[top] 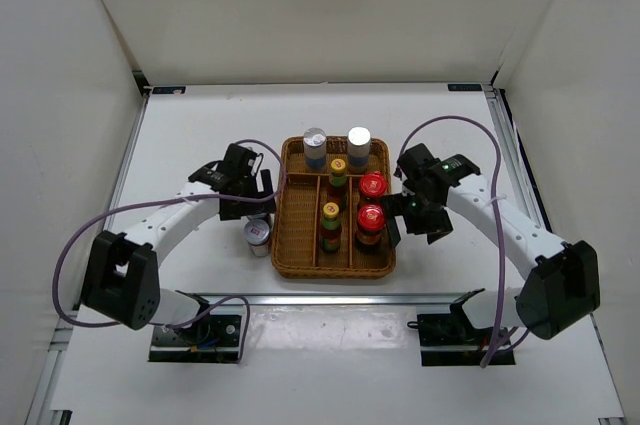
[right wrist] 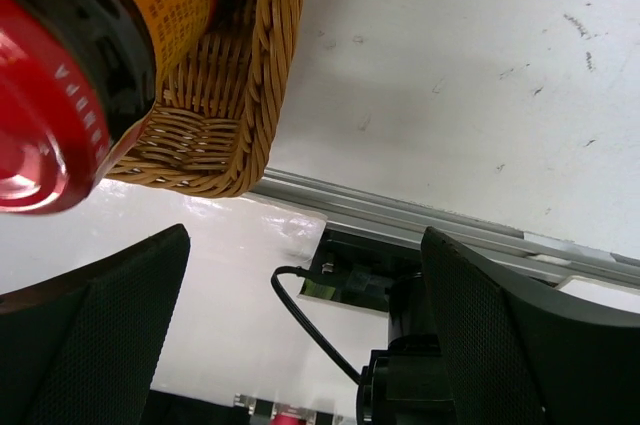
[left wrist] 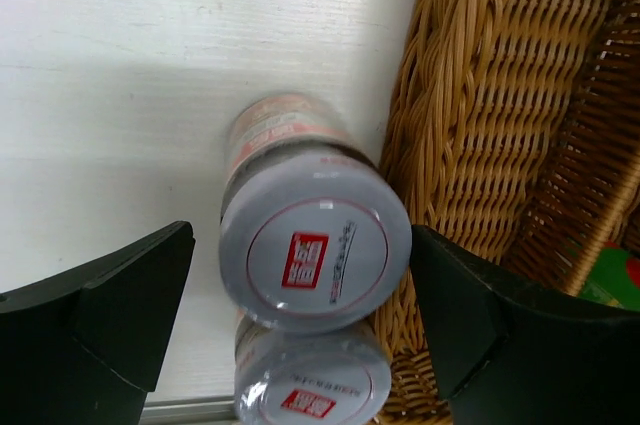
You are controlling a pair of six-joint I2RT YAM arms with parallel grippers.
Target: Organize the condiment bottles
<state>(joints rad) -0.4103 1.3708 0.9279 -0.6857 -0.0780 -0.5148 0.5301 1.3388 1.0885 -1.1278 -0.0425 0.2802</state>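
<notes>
Two short silver-lidded jars stand on the table against the wicker tray's (top: 296, 263) left outer wall. My left gripper (top: 251, 209) hangs open over the farther jar (left wrist: 315, 250), one finger on either side of its lid, and the nearer jar (top: 258, 233) (left wrist: 312, 385) stands just in front of it. In the tray are two silver-capped shakers (top: 315, 141) (top: 359, 140), two yellow-capped bottles (top: 338, 169) (top: 330, 215) and two red-capped jars (top: 373, 185) (top: 370, 218). My right gripper (top: 392, 222) (right wrist: 305, 245) is open and empty beside the tray's right wall, near the front red-capped jar (right wrist: 50, 95).
The tray's front right corner (right wrist: 215, 115) lies close to the right gripper. A metal rail (right wrist: 420, 220) runs along the table's near edge, with the arm base and a black cable (right wrist: 310, 330) below it. White walls enclose the table on three sides.
</notes>
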